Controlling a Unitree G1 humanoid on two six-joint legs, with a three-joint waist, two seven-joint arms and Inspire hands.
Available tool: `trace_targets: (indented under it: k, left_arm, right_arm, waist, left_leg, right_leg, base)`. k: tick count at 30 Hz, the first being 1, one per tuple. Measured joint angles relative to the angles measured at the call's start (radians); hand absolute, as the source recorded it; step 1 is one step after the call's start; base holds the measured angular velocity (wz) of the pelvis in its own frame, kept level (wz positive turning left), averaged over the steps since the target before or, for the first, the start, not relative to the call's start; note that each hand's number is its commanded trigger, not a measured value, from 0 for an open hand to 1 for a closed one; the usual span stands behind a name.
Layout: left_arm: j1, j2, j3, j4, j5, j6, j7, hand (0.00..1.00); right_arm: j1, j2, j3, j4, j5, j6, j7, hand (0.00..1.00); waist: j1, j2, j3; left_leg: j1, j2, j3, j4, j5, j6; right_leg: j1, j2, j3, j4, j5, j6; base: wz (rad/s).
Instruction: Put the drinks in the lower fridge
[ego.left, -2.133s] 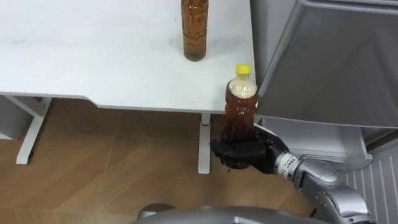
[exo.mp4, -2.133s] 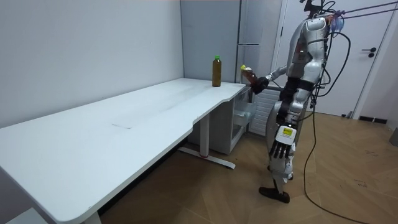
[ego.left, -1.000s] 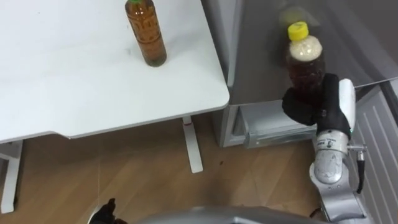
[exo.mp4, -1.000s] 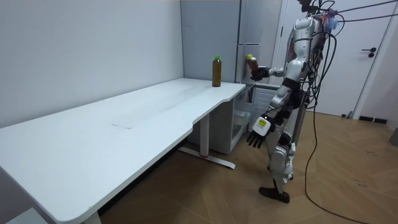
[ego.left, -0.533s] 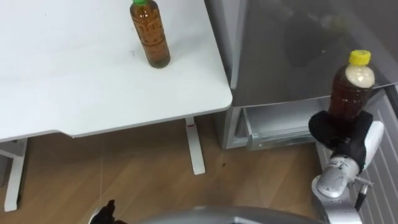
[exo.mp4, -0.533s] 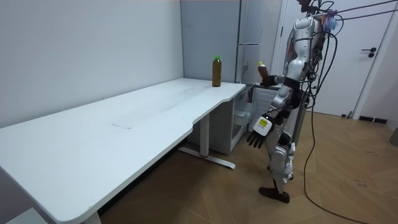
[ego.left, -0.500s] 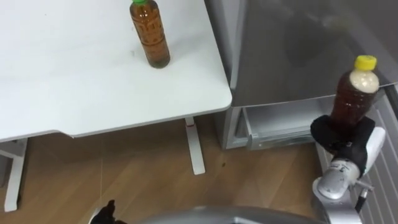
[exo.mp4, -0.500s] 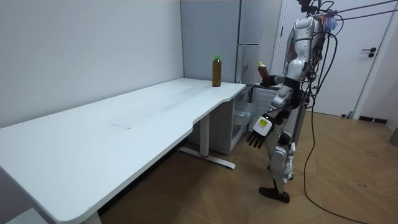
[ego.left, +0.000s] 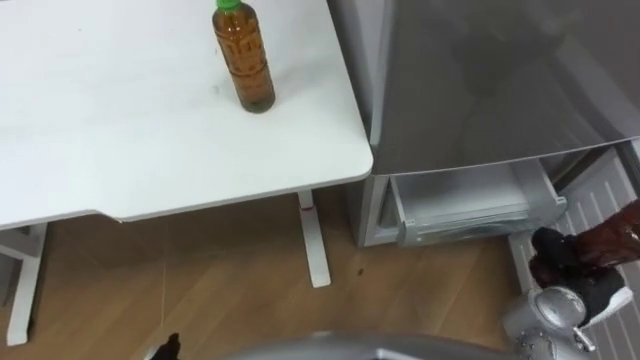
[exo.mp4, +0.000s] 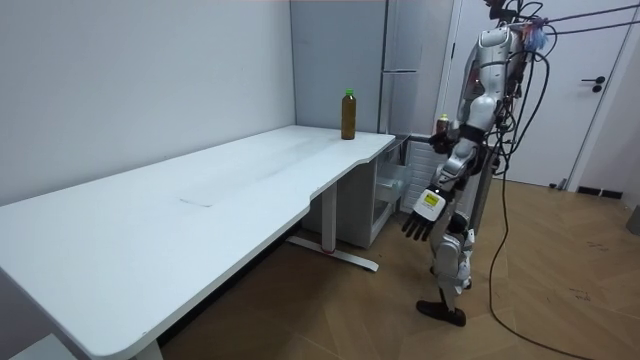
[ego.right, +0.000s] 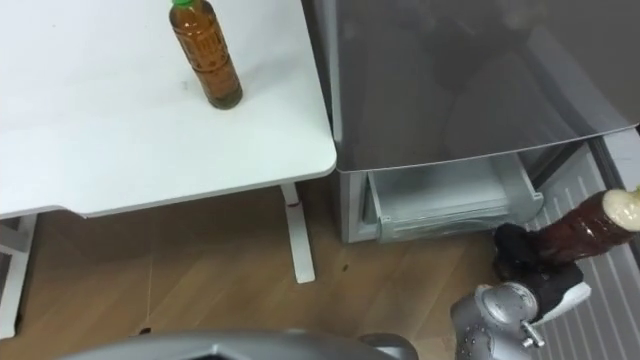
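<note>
My right hand (ego.left: 565, 262) is shut on a brown drink bottle (ego.right: 590, 228) with a yellow cap. The bottle leans over to the right, low down, just right of the fridge's open lower drawer (ego.left: 465, 205). That drawer is pale and stands pulled out under the grey fridge front (ego.left: 480, 80). A second brown bottle (ego.left: 244, 58) with a green cap stands upright near the white table's right end. In the room view I stand in front of the fridge, and my left hand (exo.mp4: 422, 218) hangs at my side with relaxed fingers.
The white table (ego.left: 150, 120) fills the left, its rounded corner close to the fridge, with a leg (ego.left: 314, 240) on the wooden floor below. A ribbed white panel (ego.left: 600, 190) lies at the far right beside the drawer.
My right hand has come down from in front of the fridge to beside the open drawer, and the bottle in it has tipped from upright to leaning right.
</note>
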Motion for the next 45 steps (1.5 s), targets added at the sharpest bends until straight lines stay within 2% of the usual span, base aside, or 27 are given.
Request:
trace_targets:
  k: [10,15,17,19,21,23,26,27,29,30,31,32,34,37,39,42,45]
  left_arm:
    - [0.014,0.001,0.038,-0.001,0.020,0.027,-0.066,0.00]
    - [0.031,0.003,0.049,-0.010,0.052,0.044,-0.077,0.00]
    - [0.035,0.007,0.051,-0.024,0.075,0.051,-0.091,0.00]
    - [0.046,0.007,0.058,-0.056,0.108,0.061,-0.107,0.00]
    - [0.045,0.012,0.064,-0.080,0.110,0.067,-0.116,0.00]
    - [0.037,0.020,0.063,-0.083,0.107,0.069,-0.127,0.00]
    - [-0.007,0.034,0.058,-0.075,0.106,0.070,-0.132,0.00]
    - [-0.039,0.039,0.057,-0.067,0.107,0.070,-0.131,0.00]
    - [-0.091,0.044,0.058,-0.045,0.098,0.070,-0.129,0.00]
    - [-0.120,0.044,0.058,-0.033,0.098,0.073,-0.126,0.00]
    - [-0.144,0.044,0.057,-0.027,0.098,0.074,-0.124,0.00]
    - [-0.156,0.044,0.055,-0.024,0.095,0.074,-0.124,0.00]
    - [-0.209,0.048,0.014,0.005,0.056,0.079,-0.111,0.00]
    - [-0.240,0.045,-0.015,0.005,0.051,0.084,-0.103,0.00]
    - [-0.246,0.045,-0.025,0.003,0.036,0.083,-0.089,0.00]
    - [-0.267,0.045,-0.029,0.002,0.011,0.081,-0.071,0.00]
    - [-0.286,0.045,-0.047,0.003,-0.034,0.081,-0.040,0.00]
  right_arm:
    - [-0.021,-0.001,0.001,0.010,0.278,0.002,0.171,1.00]
    - [-0.058,-0.002,0.000,0.090,0.317,0.016,0.266,1.00]
    - [-0.080,-0.003,-0.001,0.140,0.353,0.024,0.309,1.00]
    - [-0.106,-0.013,-0.001,0.174,0.423,0.057,0.356,1.00]
    - [-0.126,-0.019,0.000,0.188,0.442,0.070,0.399,1.00]
    - [-0.184,-0.025,0.001,0.252,0.457,0.079,0.446,1.00]
    - [-0.291,-0.037,0.001,0.378,0.464,0.095,0.510,1.00]
    - [-0.334,-0.045,0.001,0.436,0.464,0.102,0.540,1.00]
    - [-0.389,-0.052,0.000,0.494,0.468,0.117,0.571,1.00]
    - [-0.431,-0.053,0.000,0.535,0.467,0.127,0.594,1.00]
    - [-0.462,-0.054,0.000,0.572,0.467,0.133,0.619,1.00]
    - [-0.475,-0.056,0.000,0.589,0.468,0.135,0.632,1.00]
    - [-0.531,-0.060,0.001,0.649,0.493,0.149,0.661,1.00]
    - [-0.580,-0.068,0.001,0.695,0.489,0.181,0.688,1.00]
    - [-0.608,-0.072,0.001,0.715,0.500,0.186,0.714,1.00]
    - [-0.638,-0.092,0.001,0.717,0.521,0.190,0.736,1.00]
    - [-0.677,-0.115,0.001,0.716,0.536,0.191,0.736,1.00]
  waist:
    - [0.003,-0.005,0.0019]
    - [0.002,-0.010,0.0016]
    - [0.001,-0.018,0.0028]
    - [0.004,-0.029,0.0012]
    - [0.005,-0.035,0.0014]
    - [0.006,-0.038,0.0018]
    - [0.024,-0.041,0.0036]
    - [0.029,-0.035,0.0033]
    - [0.059,-0.038,0.0091]
    - [0.066,-0.043,0.0173]
    - [0.074,-0.044,0.0221]
    - [0.078,-0.043,0.0248]
    - [0.098,-0.048,0.0293]
    - [0.120,-0.050,0.0308]
    - [0.131,-0.052,0.0323]
    - [0.155,-0.064,0.0394]
    - [0.166,-0.069,0.0419]
  left_leg:
    - [-0.007,0.001,-0.004,0.008,0.000,0.000]
    - [-0.017,0.000,-0.016,0.013,-0.001,0.000]
    - [-0.037,0.000,-0.032,0.025,-0.001,0.000]
    - [-0.063,-0.001,-0.048,0.039,0.000,0.000]
    - [-0.088,-0.002,-0.057,0.053,0.000,-0.001]
    - [-0.120,-0.003,-0.062,0.068,0.000,0.000]
    - [-0.203,-0.001,-0.065,0.121,0.000,0.000]
    - [-0.243,0.000,-0.065,0.149,0.000,0.000]
    - [-0.310,0.004,-0.064,0.197,-0.003,0.004]
    - [-0.353,0.004,-0.065,0.227,-0.004,0.005]
    - [-0.396,0.003,-0.066,0.260,-0.008,0.008]
    - [-0.417,0.003,-0.069,0.275,-0.012,0.009]
    - [-0.504,-0.008,-0.075,0.338,-0.022,0.015]
    - [-0.599,-0.016,-0.077,0.395,-0.027,0.018]
    - [-0.648,-0.018,-0.077,0.417,-0.025,0.017]
    - [-0.721,-0.021,-0.070,0.447,-0.018,0.014]
    - [-0.796,-0.021,-0.072,0.484,-0.014,0.015]
  right_leg:
    - [-0.001,-0.001,-0.005,0.003,-0.001,0.000]
    - [0.000,-0.001,-0.016,0.002,-0.001,0.000]
    - [-0.005,-0.003,-0.032,0.003,-0.001,-0.001]
    - [-0.025,-0.006,-0.049,0.013,-0.004,-0.005]
    - [-0.050,-0.010,-0.058,0.025,-0.010,-0.008]
    - [-0.081,-0.012,-0.062,0.045,-0.013,-0.009]
    - [-0.145,-0.018,-0.075,0.086,-0.014,-0.012]
    - [-0.182,-0.020,-0.080,0.108,-0.013,-0.013]
    - [-0.245,-0.024,-0.081,0.161,-0.018,-0.020]
    - [-0.291,-0.029,-0.082,0.201,-0.025,-0.025]
    - [-0.334,-0.036,-0.088,0.240,-0.035,-0.027]
    - [-0.354,-0.038,-0.089,0.256,-0.040,-0.027]
    - [-0.452,-0.059,-0.087,0.350,-0.075,-0.028]
    - [-0.566,-0.074,-0.076,0.435,-0.095,-0.023]
    - [-0.613,-0.078,-0.071,0.465,-0.095,-0.023]
    - [-0.698,-0.086,-0.061,0.514,-0.094,-0.029]
    - [-0.774,-0.088,-0.055,0.552,-0.092,-0.034]
  base:
    - [0.00]
    - [0.08]
    - [0.24]
    - [0.21]
    - [0.14]
    - [0.09]
    - [0.12]
    - [0.14]
    - [0.08]
    - [0.09]
    - [0.13]
    - [0.18]
    - [0.16]
    - [0.03]
    - [-0.02]
    - [-0.01]
    - [0.00]
